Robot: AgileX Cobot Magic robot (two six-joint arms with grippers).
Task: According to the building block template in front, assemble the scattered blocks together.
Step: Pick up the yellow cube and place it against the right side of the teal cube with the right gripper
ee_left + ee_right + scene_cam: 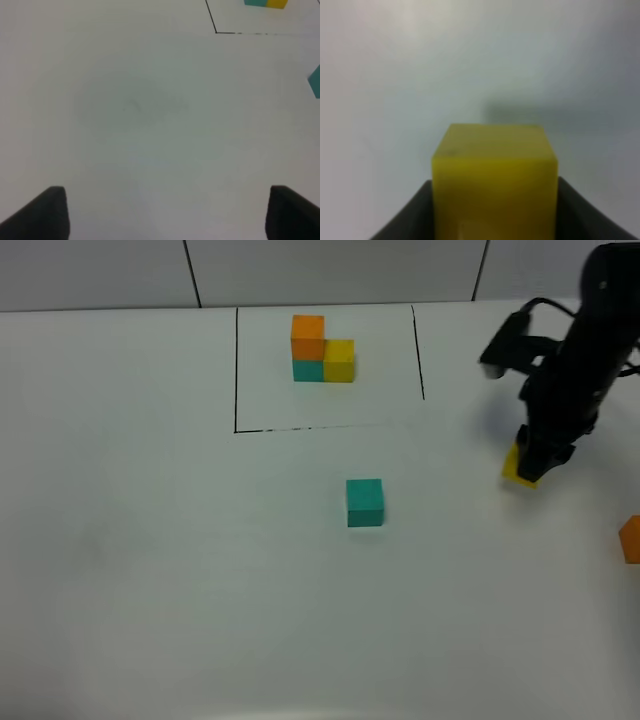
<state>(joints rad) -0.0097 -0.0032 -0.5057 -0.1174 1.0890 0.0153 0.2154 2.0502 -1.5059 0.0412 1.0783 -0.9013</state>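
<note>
The building block template (322, 348) stands inside black lines at the back of the table: orange cube on teal, yellow at its side. A loose teal cube (365, 502) sits mid-table. A loose orange cube (631, 539) lies at the right edge. My right gripper (531, 464) is shut on the loose yellow cube (518, 468), which fills the space between the fingers in the right wrist view (495, 185). The left gripper (165, 215) is open over bare table, and its arm does not show in the exterior high view. Its camera catches the template (266, 3) and the teal cube (315, 82) at the frame's border.
A white table (180, 570) carries everything. Thin black lines (237, 370) frame the template on three sides. The dark right arm (580, 350) rises over the table's right back part.
</note>
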